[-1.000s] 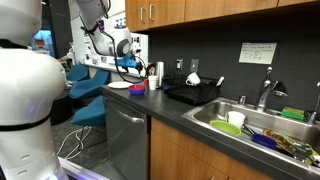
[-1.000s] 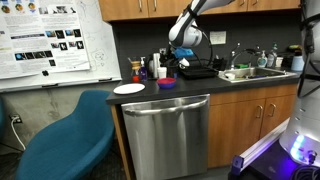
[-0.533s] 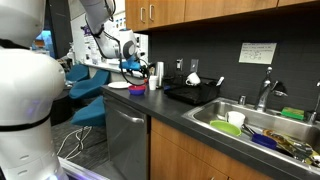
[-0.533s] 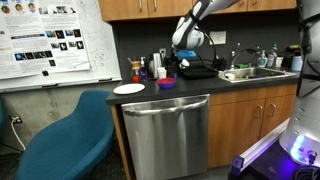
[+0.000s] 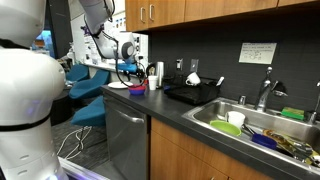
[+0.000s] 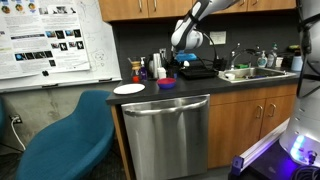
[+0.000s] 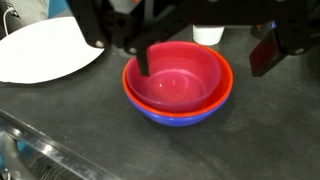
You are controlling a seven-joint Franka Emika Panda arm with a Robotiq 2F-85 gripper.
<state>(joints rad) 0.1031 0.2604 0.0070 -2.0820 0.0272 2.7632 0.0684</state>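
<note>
- blue chair (image 6: 65, 135) is sitting far left, off the end of the counter, below the poster board (image 6: 50, 40)
- white plate (image 7: 45, 50) is lying flat on the dark counter (image 7: 60, 125), just left of the bowls, looking apart from them
- red bowl (image 7: 185, 75) is sitting upright and empty, nested inside a blue bowl (image 7: 185, 112), near the counter's front edge above the dishwasher (image 6: 165, 130)
- gripper (image 7: 200, 70) is hanging right over the red bowl with its jaws spread wide, one finger over the bowl's left rim, the other out past the right rim, gripping nothing, not touching the bowl as far as I can tell
- white cup (image 7: 207, 35) is standing just behind the bowls
- black dish rack (image 5: 195, 93) is sitting further right, near the back wall
- sink (image 5: 200, 117) is lying far right, holding dishes
</note>
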